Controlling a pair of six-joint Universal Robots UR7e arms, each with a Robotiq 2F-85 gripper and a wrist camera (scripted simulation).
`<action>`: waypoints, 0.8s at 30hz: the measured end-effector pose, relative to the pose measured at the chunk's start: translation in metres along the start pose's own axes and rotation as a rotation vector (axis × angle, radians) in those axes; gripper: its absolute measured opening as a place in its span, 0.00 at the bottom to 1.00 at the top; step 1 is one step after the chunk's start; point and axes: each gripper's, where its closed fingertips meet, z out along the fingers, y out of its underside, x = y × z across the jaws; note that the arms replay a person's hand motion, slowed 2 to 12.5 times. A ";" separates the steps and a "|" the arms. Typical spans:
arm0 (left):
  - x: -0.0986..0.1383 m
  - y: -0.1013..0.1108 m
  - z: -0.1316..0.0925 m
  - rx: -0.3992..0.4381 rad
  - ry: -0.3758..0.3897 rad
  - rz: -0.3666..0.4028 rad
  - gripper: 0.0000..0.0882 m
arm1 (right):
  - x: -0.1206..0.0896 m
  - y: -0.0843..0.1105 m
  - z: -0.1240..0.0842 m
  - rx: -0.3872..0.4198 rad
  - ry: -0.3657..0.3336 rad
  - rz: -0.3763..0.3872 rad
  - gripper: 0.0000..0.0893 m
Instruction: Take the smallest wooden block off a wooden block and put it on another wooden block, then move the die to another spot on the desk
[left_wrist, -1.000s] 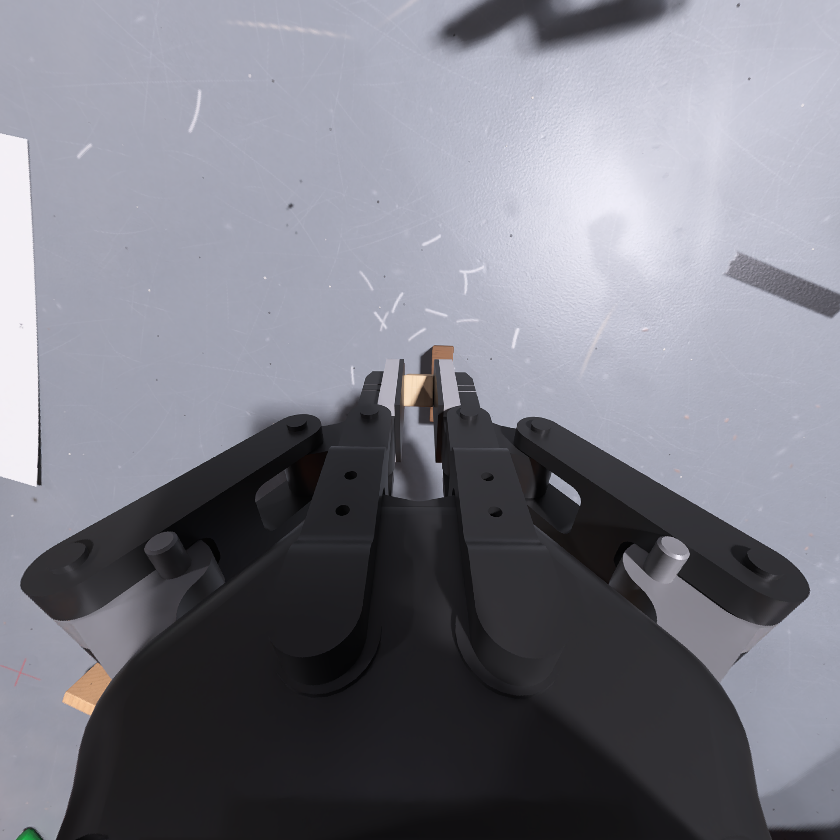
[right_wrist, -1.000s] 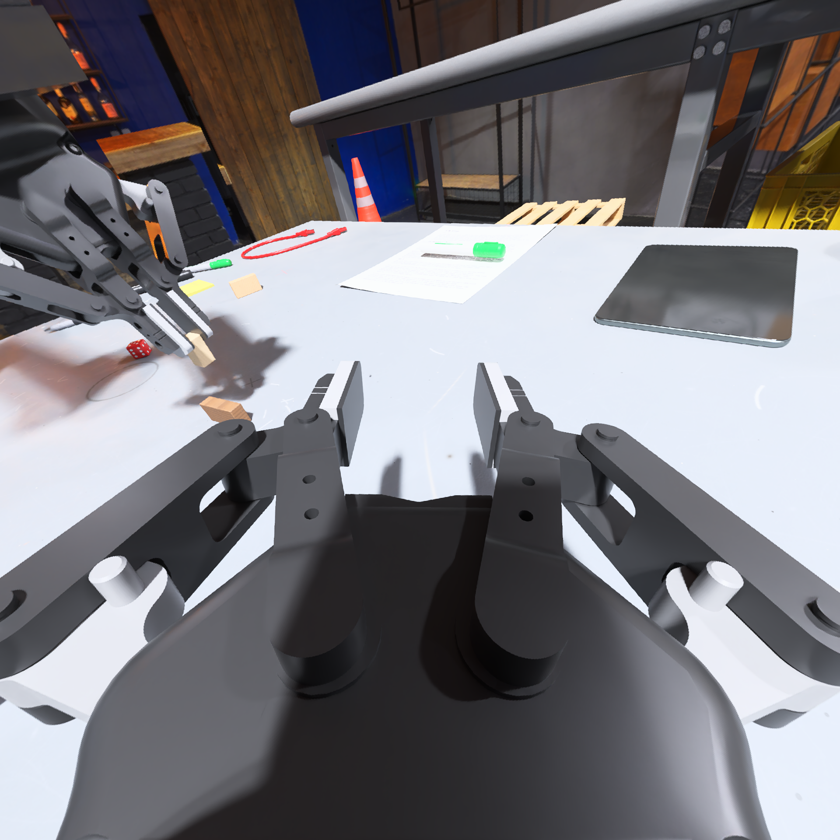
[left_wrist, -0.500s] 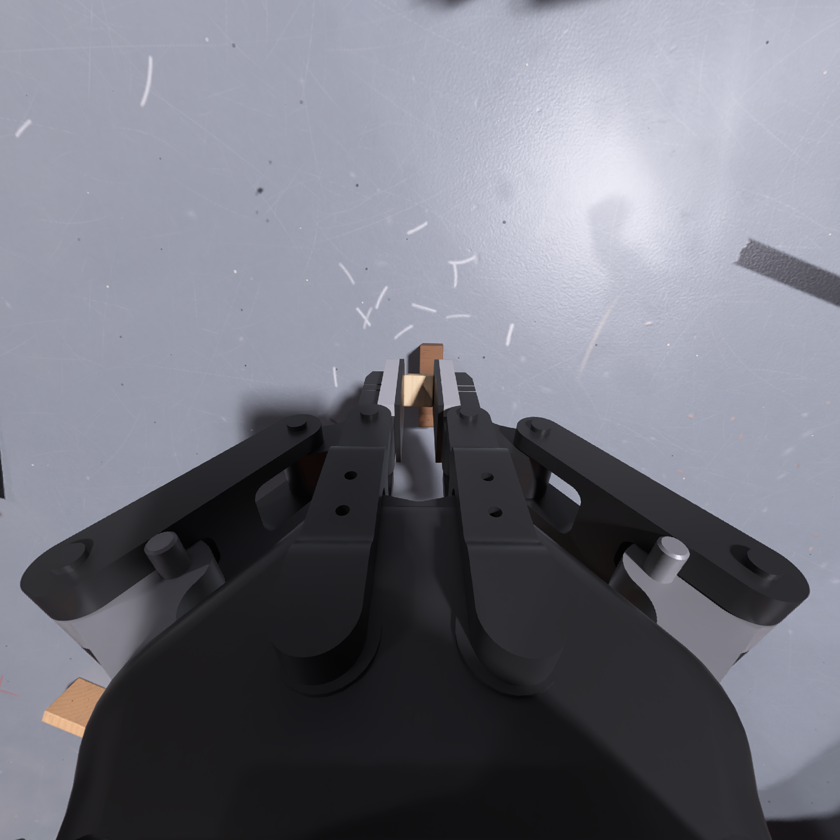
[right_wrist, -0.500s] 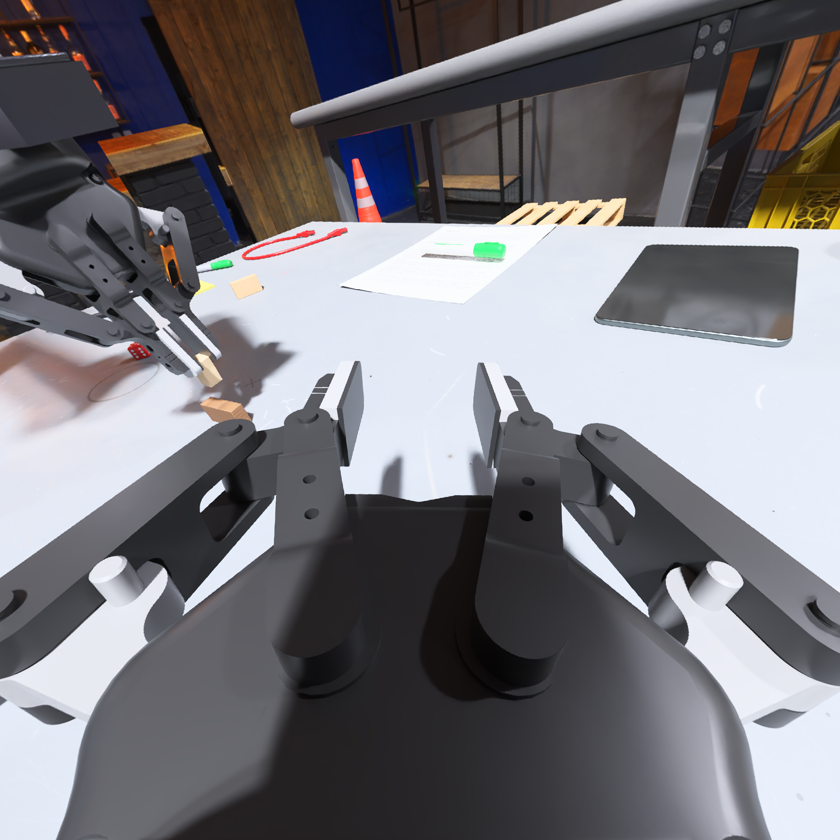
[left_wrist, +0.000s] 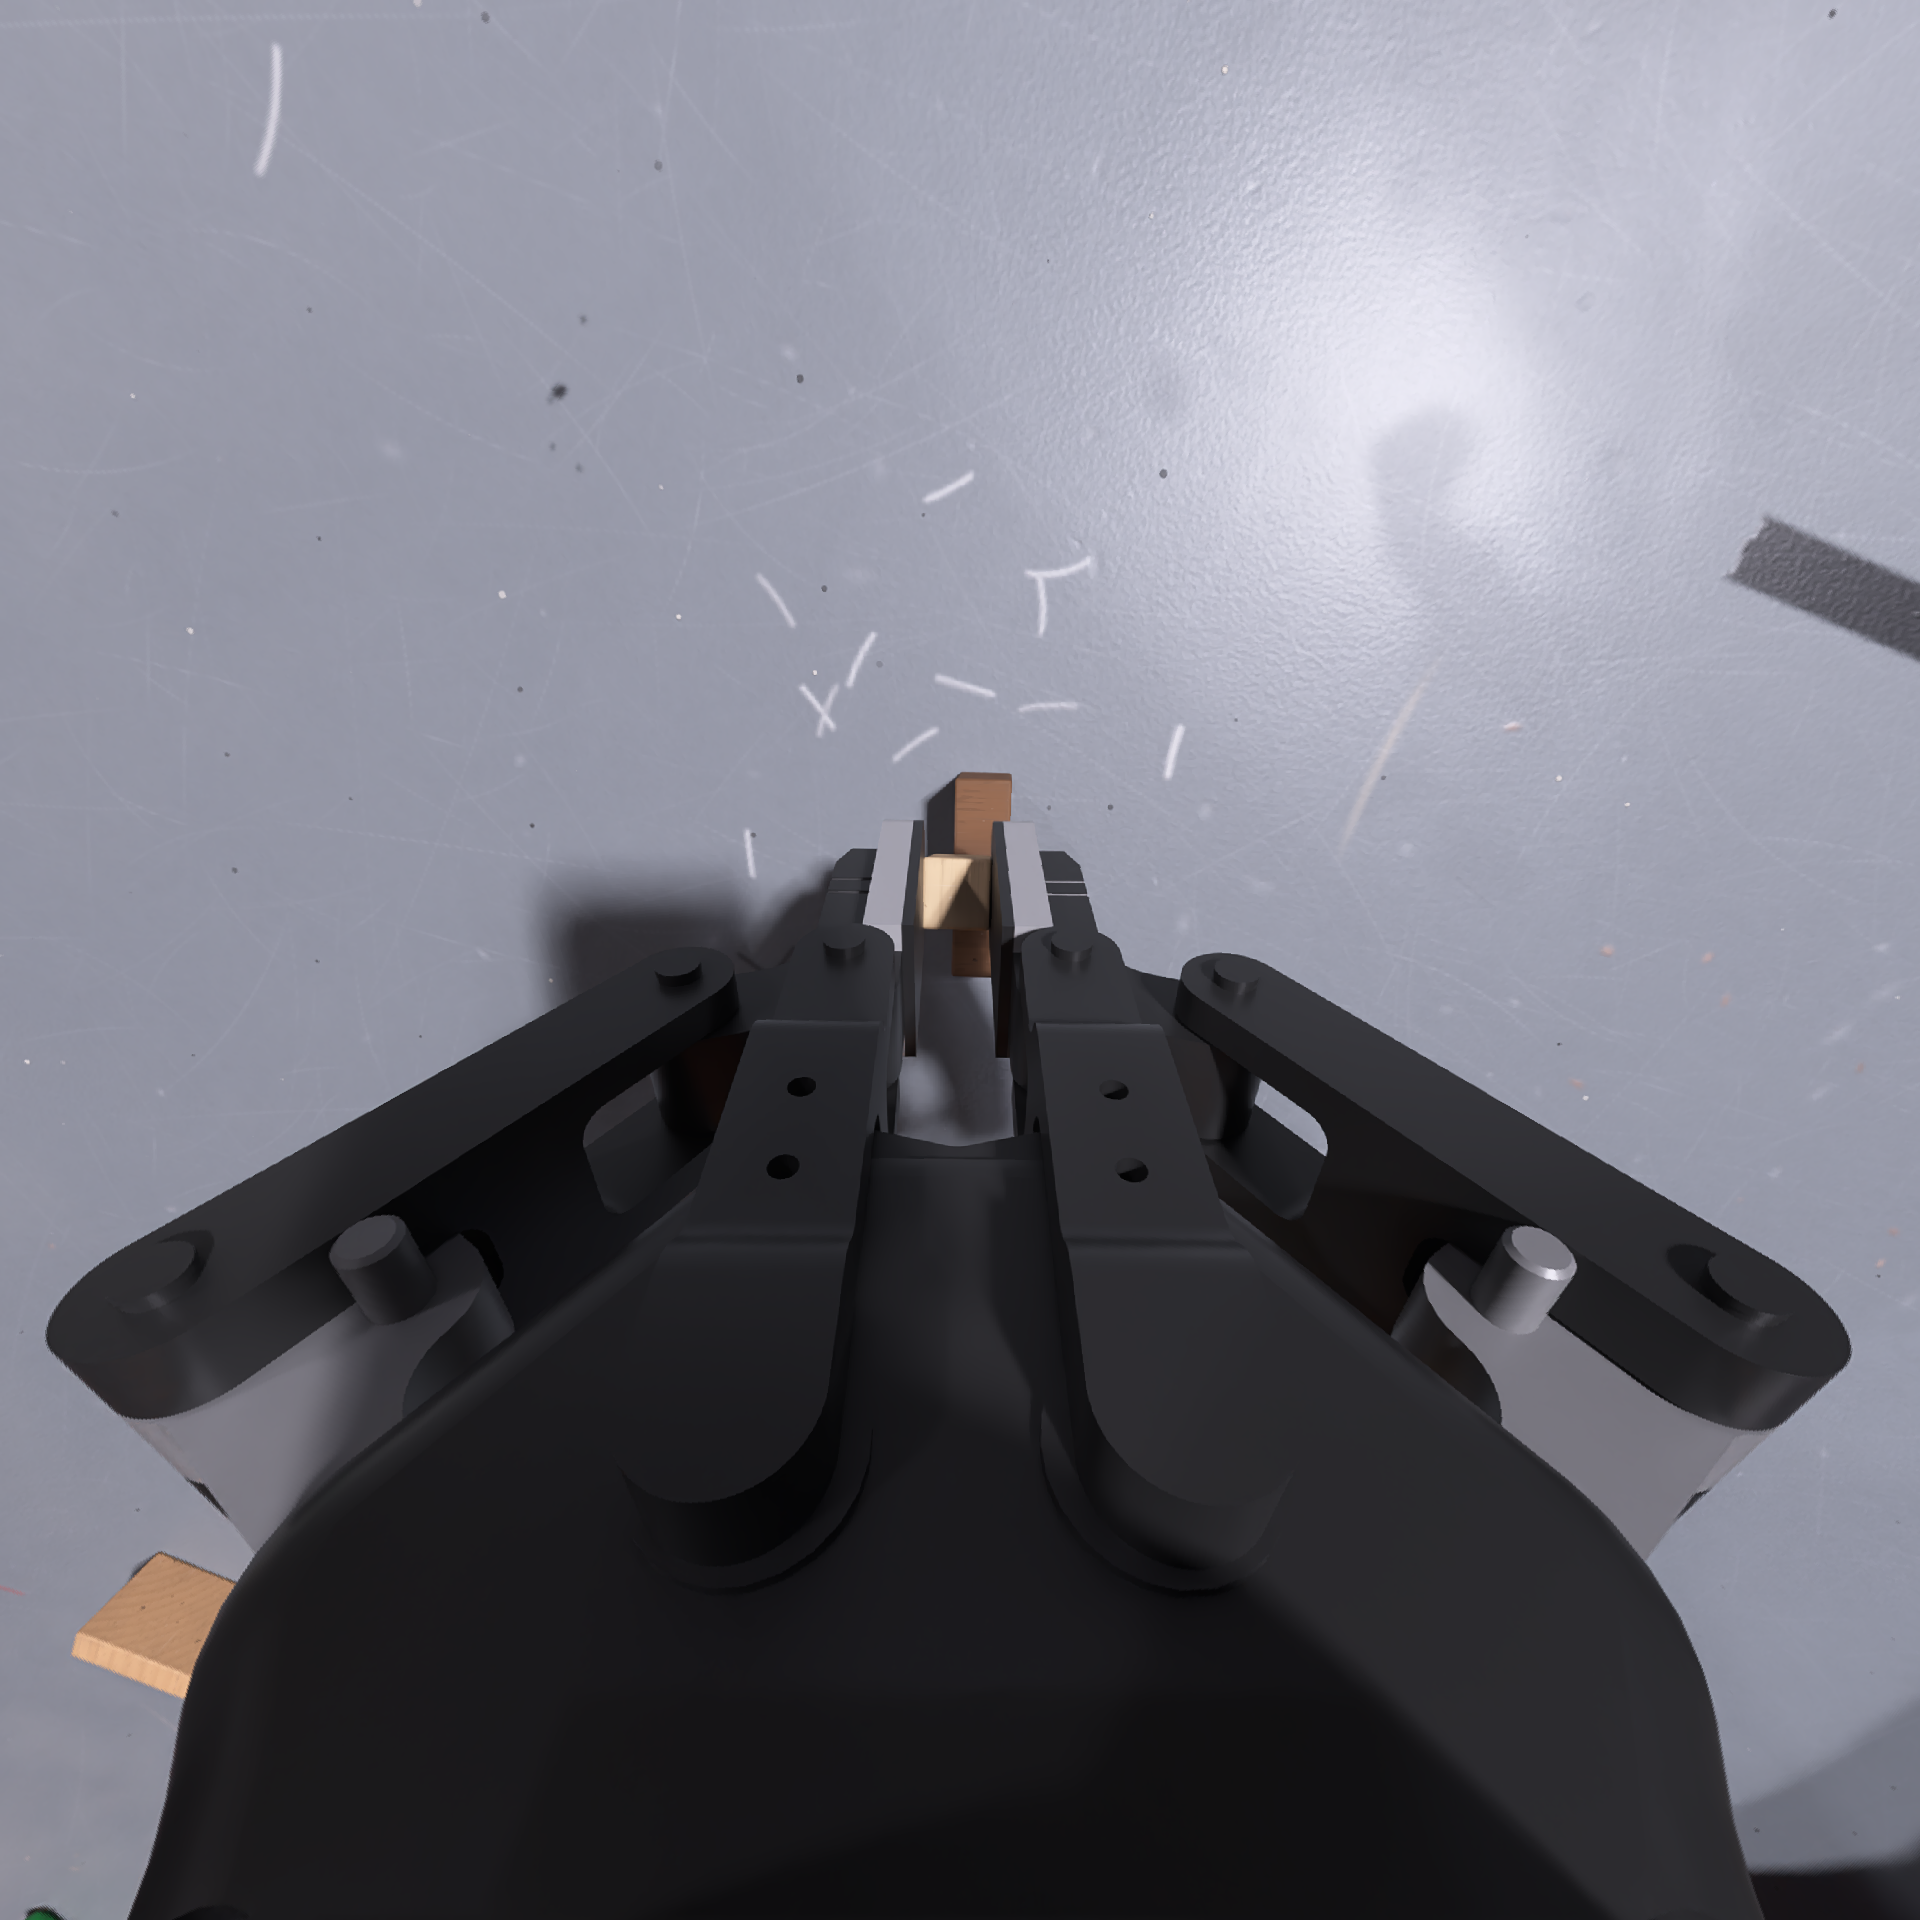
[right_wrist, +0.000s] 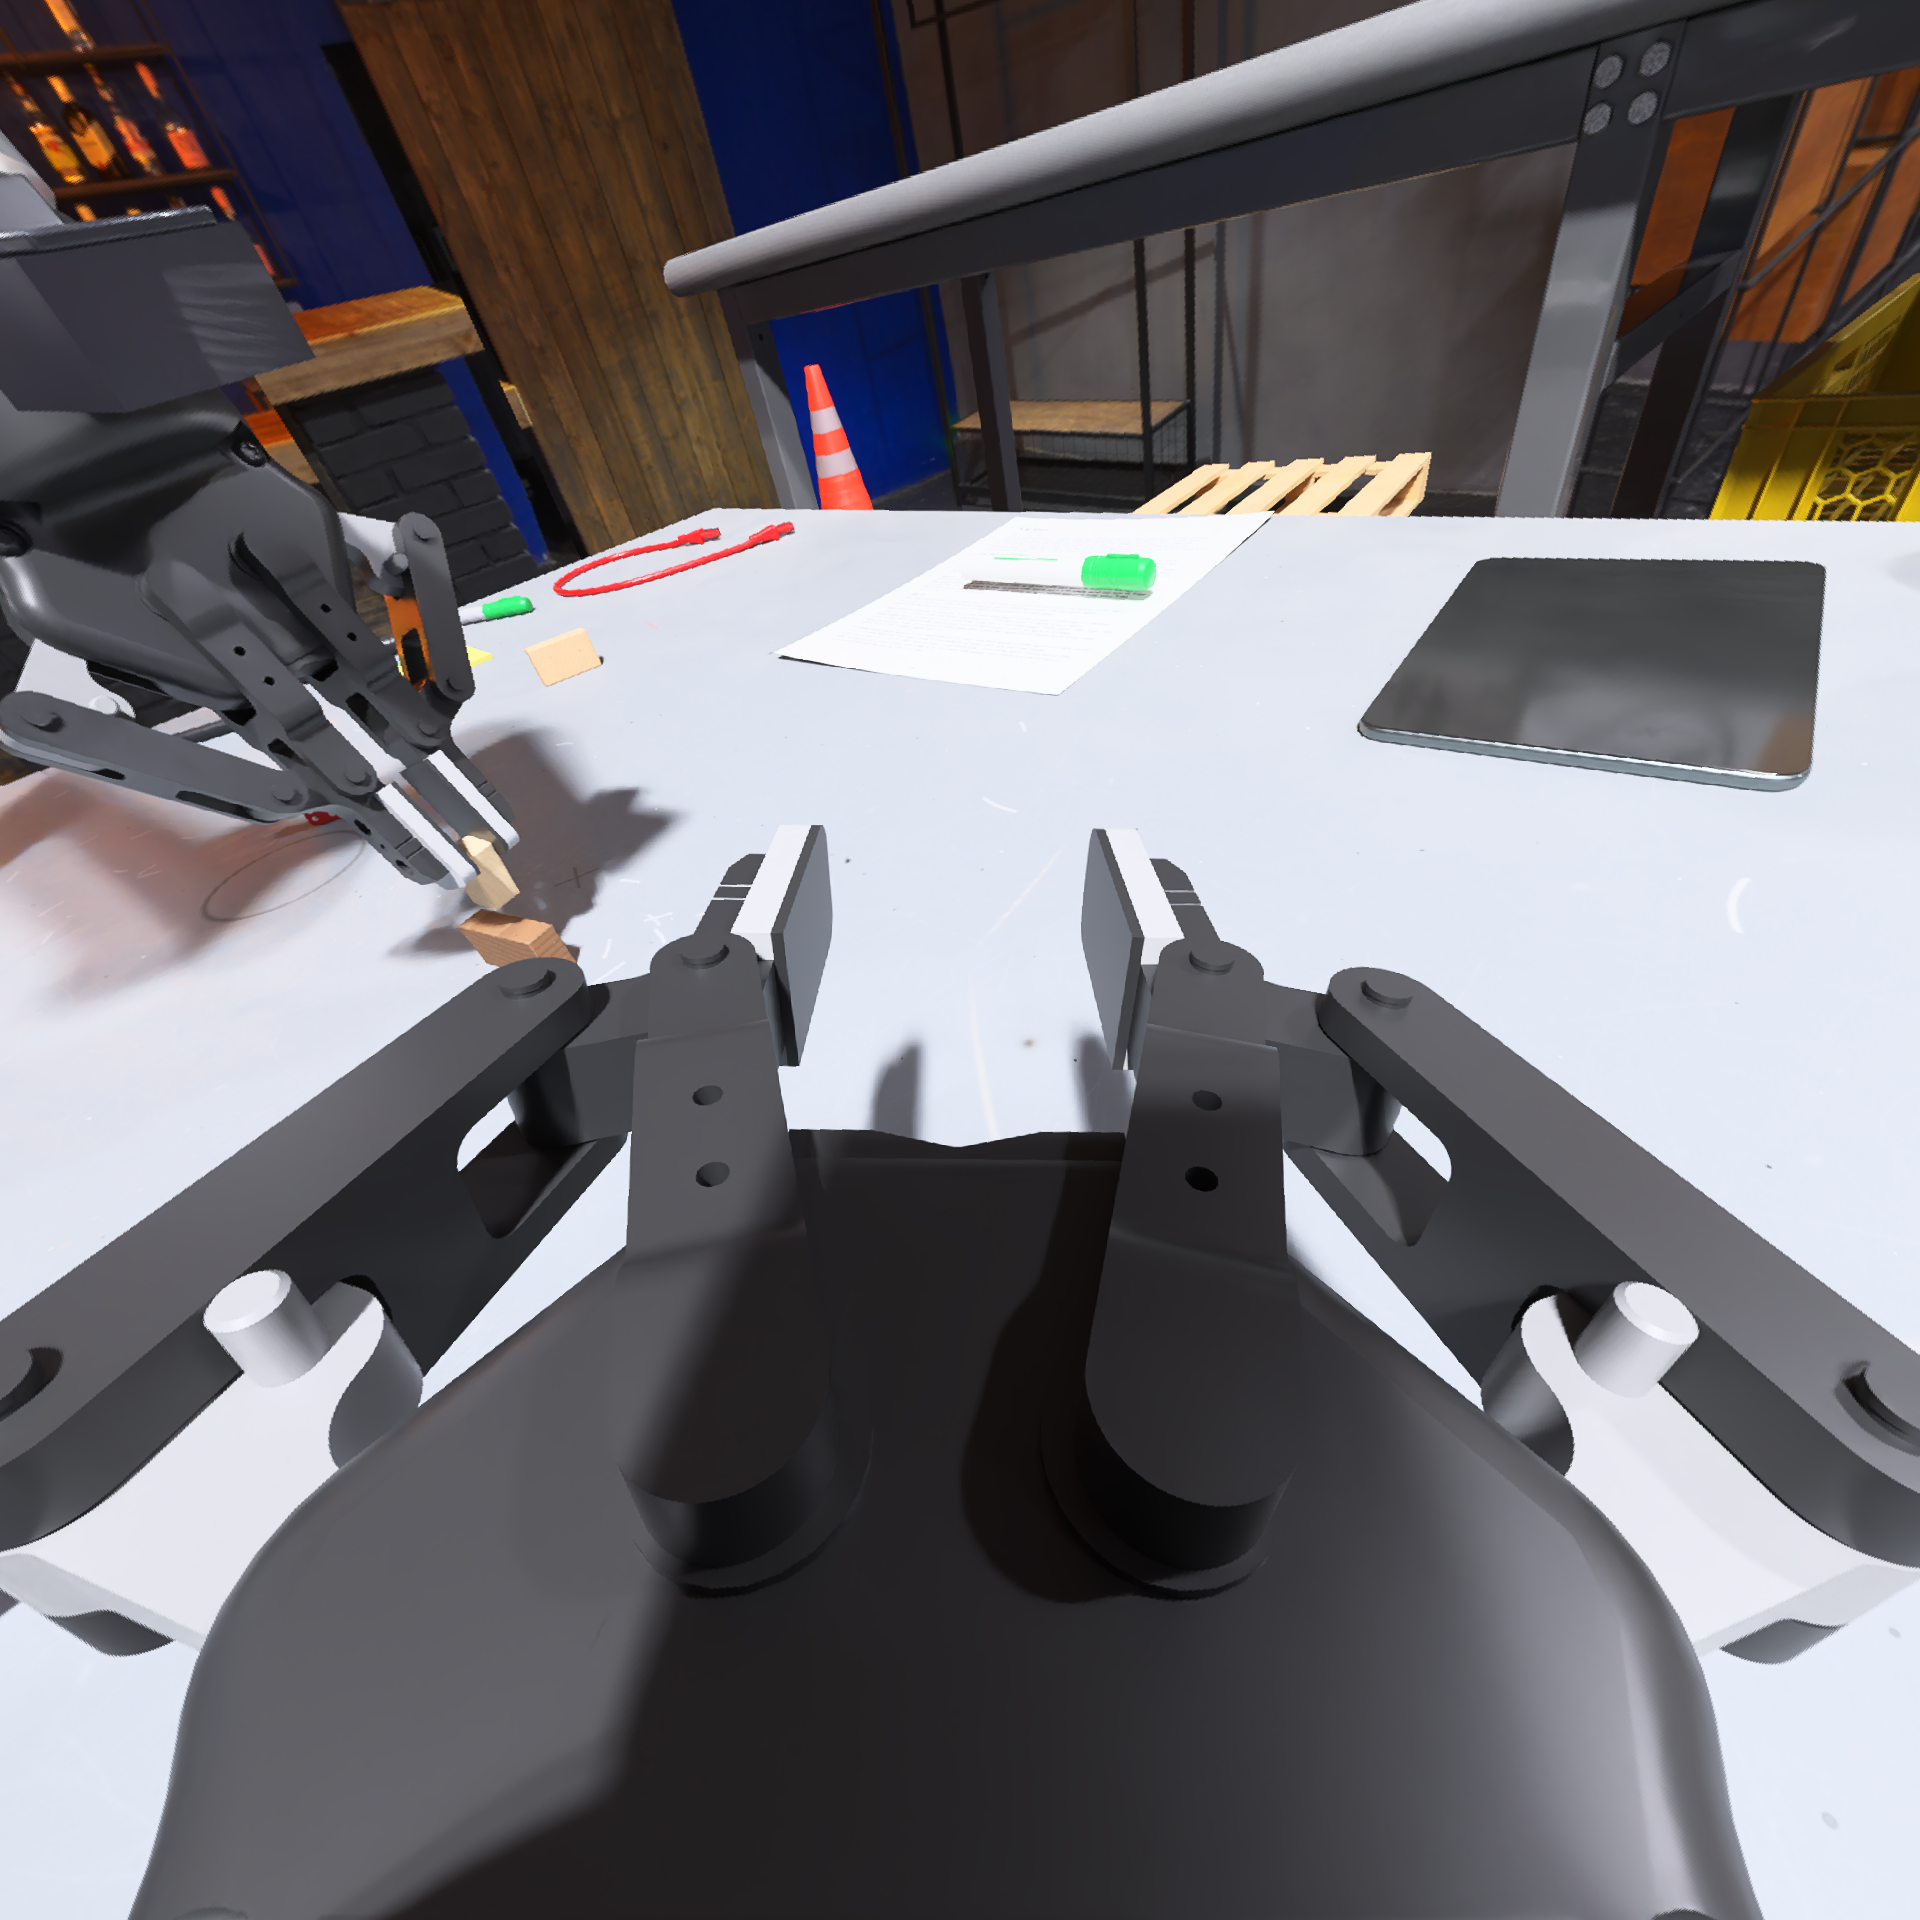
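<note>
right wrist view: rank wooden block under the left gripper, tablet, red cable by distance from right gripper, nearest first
From the right gripper:
1. Wooden block, just off its left side, lying on the desk beneath the left gripper.
2. Dark tablet, ahead to the right.
3. Red cable, far left, near the desk's back edge.

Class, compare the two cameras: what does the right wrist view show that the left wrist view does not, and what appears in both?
Only the right wrist view: the open right gripper, a dark tablet, a paper sheet and a red cable.

Only the left wrist view: a dark strip on the desk.

Both: the left gripper shut on the smallest wooden block above a darker wooden block.
</note>
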 end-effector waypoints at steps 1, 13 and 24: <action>0.000 0.000 0.000 -0.001 0.001 0.000 0.13 | 0.000 0.000 0.000 0.000 0.000 0.000 0.49; 0.003 0.002 0.005 -0.009 0.023 0.000 0.13 | 0.000 0.000 0.000 -0.002 -0.001 0.001 0.49; 0.003 0.005 0.007 -0.016 0.034 -0.005 0.13 | 0.000 0.000 0.000 0.001 -0.001 0.003 0.49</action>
